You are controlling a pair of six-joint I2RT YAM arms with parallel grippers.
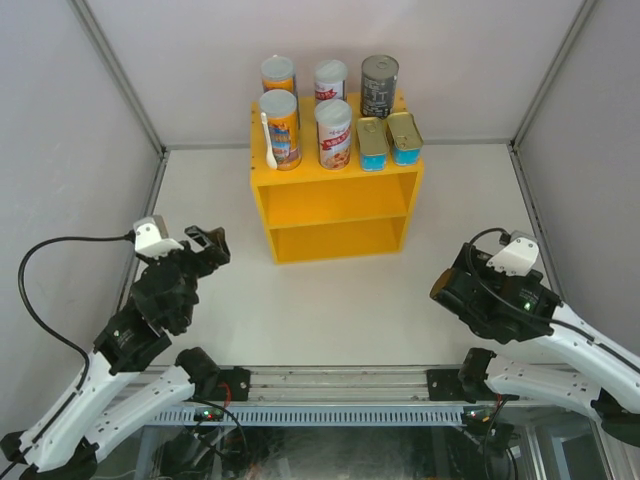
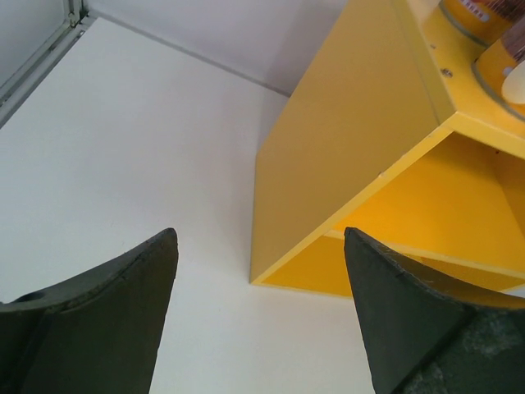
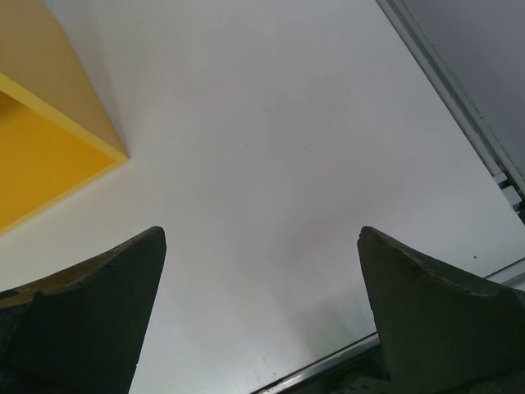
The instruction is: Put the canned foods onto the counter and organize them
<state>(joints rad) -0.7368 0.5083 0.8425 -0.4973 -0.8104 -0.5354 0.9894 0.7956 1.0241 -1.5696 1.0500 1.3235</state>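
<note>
Cans (image 1: 334,133) all stand on the flat top of the counter (image 1: 335,205), at upper centre of the top view. Two orange-blue cans (image 1: 281,129) are at the left, one behind the other, and the front one has a white spoon (image 1: 268,140) on its left side. Two white-red cans (image 1: 330,80) stand just right of them, also front and back. The grey can (image 1: 379,86) is at the back right, and two teal tins (image 1: 371,143) lie side by side at the front right.

My left pincer (image 1: 205,248) is at the lower left of that view, well apart from the counter, with its jaws parted and nothing between them. In its wrist view my fingers (image 2: 123,312) frame the white table (image 2: 123,148), with the counter's side wall and lower compartment at the right.

My right pincer (image 1: 445,285) is at the lower right, jaws spread wide and holding nothing. Its wrist view shows a counter corner at the upper left.
</note>
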